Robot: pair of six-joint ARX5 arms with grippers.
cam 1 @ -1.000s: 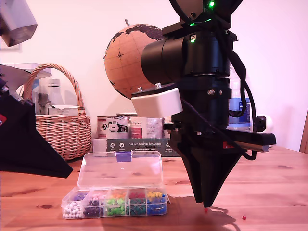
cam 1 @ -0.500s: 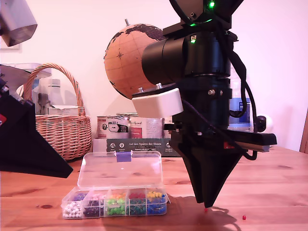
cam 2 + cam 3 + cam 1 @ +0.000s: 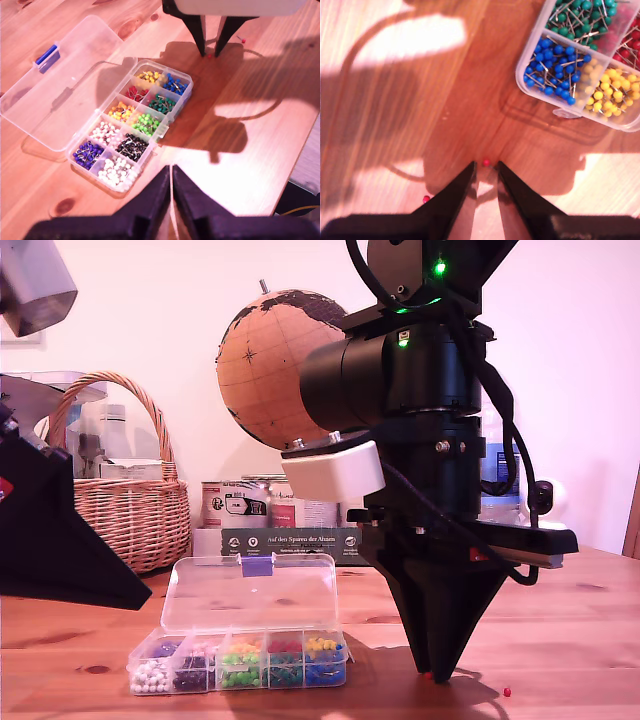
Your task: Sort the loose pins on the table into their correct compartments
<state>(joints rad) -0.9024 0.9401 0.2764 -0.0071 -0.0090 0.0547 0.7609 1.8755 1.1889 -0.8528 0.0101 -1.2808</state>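
Pins are what this job turns on, and most already sit sorted. Going from big to small: the table (image 3: 580,620) carries the clear box (image 3: 131,121) toward the exterior view's left, its lid (image 3: 57,85) standing open, tilted back, and its compartments well filled with white, purple, black, pink, orange, green, red, yellow and blue heads, each colour apart from the others.

My first gripper (image 3: 171,197) hangs high over the box, its jaws all but touching and nothing between them that I can see; it plays no part just now. My second gripper (image 3: 485,175) stands point-down on the wood, on the exterior view's right of the box, jaws a narrow gap apart and not clamped on anything.

Two loose pins remain on the bare wood, both red. The first red pin (image 3: 486,162) lies right at the mouth of my second gripper's jaws, just ahead of the tips, not yet between them. The second red pin (image 3: 426,199) lies near, off to one side of that gripper and farther from the box.

My reading: sorting is close to done. Left are the pinch on the first red pin, its trip to the red compartment (image 3: 132,92), then the same for the other. No other stray pins show.
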